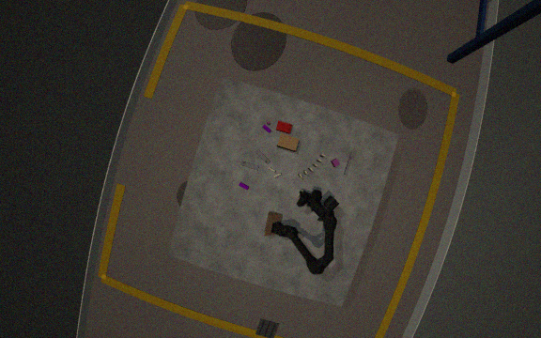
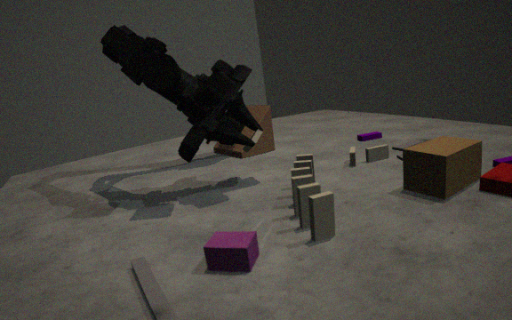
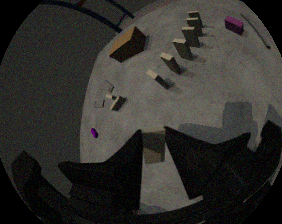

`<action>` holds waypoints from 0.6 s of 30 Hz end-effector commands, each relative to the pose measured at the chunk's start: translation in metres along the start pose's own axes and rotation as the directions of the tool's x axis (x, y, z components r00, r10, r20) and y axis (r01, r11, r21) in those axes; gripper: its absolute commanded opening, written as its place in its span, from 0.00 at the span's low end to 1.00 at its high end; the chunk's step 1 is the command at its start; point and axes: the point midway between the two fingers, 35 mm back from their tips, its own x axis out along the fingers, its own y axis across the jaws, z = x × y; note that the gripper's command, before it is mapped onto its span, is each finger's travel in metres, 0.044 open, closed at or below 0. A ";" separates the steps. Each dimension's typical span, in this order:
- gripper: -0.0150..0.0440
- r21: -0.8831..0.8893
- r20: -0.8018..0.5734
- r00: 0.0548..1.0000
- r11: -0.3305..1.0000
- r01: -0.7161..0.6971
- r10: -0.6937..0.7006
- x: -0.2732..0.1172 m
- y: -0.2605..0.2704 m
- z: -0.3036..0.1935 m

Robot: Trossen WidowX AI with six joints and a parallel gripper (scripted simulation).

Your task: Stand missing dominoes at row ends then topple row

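My gripper [image 1: 301, 199] [image 2: 257, 137] [image 3: 152, 131] is shut on a pale domino [image 2: 256, 136] [image 3: 154, 147], held tilted above the table, on the arm's side of the row. Several pale dominoes [image 1: 305, 173] [image 2: 323, 217] [image 3: 182, 48] stand upright in a spaced row, clear of the fingers. Two other dominoes lie apart from the row: one domino [image 1: 277, 175] [image 2: 377, 153] [image 3: 118, 104] shows its long side, and another domino [image 2: 352, 156] [image 3: 111, 96] is close by it. The held domino is too small to make out in the top view.
A magenta block [image 1: 335, 162] [image 2: 231, 252] [image 3: 234, 25] and a thin grey bar [image 1: 347, 164] [image 2: 149, 286] lie beyond the row's far end. A tan box [image 1: 288, 143] [image 2: 443, 166] [image 3: 129, 45], a red block [image 1: 284, 127] [image 2: 507, 179] and purple pieces lie aside. A brown wedge [image 2: 267, 129] is behind the gripper.
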 end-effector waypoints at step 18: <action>0.44 -0.172 0.492 0.870 0.982 0.072 0.022 -0.018 -0.016 0.006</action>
